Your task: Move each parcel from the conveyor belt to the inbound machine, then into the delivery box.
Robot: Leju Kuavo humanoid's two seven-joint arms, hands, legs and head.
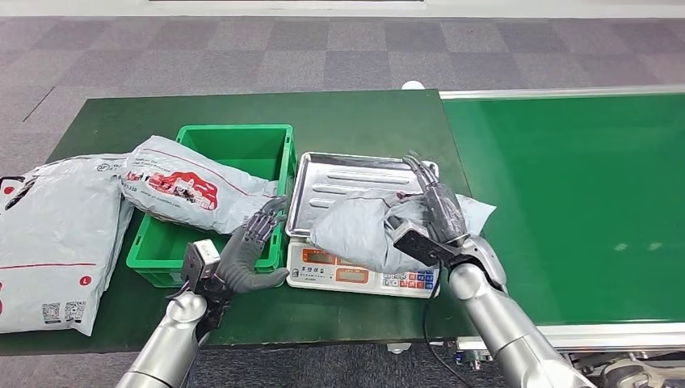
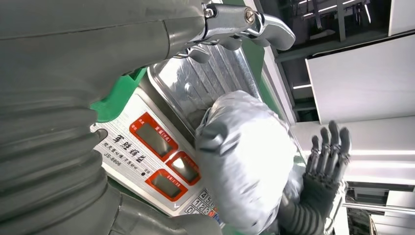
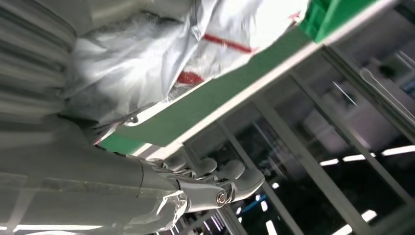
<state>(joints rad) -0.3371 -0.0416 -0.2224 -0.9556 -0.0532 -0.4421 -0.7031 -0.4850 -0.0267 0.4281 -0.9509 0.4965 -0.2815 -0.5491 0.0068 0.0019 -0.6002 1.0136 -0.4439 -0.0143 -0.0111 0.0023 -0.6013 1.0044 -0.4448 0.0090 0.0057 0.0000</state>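
Parcel (image 1: 359, 228) lies on the scale tray (image 1: 339, 174); right hand (image 1: 436, 212), fingers straight, rests against its three-o'clock side. Left hand (image 1: 250, 250), loosely spread, holds nothing.

A weighing scale (image 1: 363, 275) sits near the middle of the table (image 1: 355, 113), its tray (image 1: 339, 174) carrying a crumpled parcel (image 1: 363, 226) at the near right. The right hand (image 1: 436, 206) rests against that parcel's right side. Just left of the scale stands an open crate (image 1: 242, 145), with a second parcel (image 1: 190, 186) lying tilted across its left rim. The left hand (image 1: 250, 250) hangs at the crate's near right corner, beside the scale. A third, larger parcel (image 1: 52, 234) lies flat at the table's left end. The conveyor belt (image 1: 573, 202) adjoins the table on the right.
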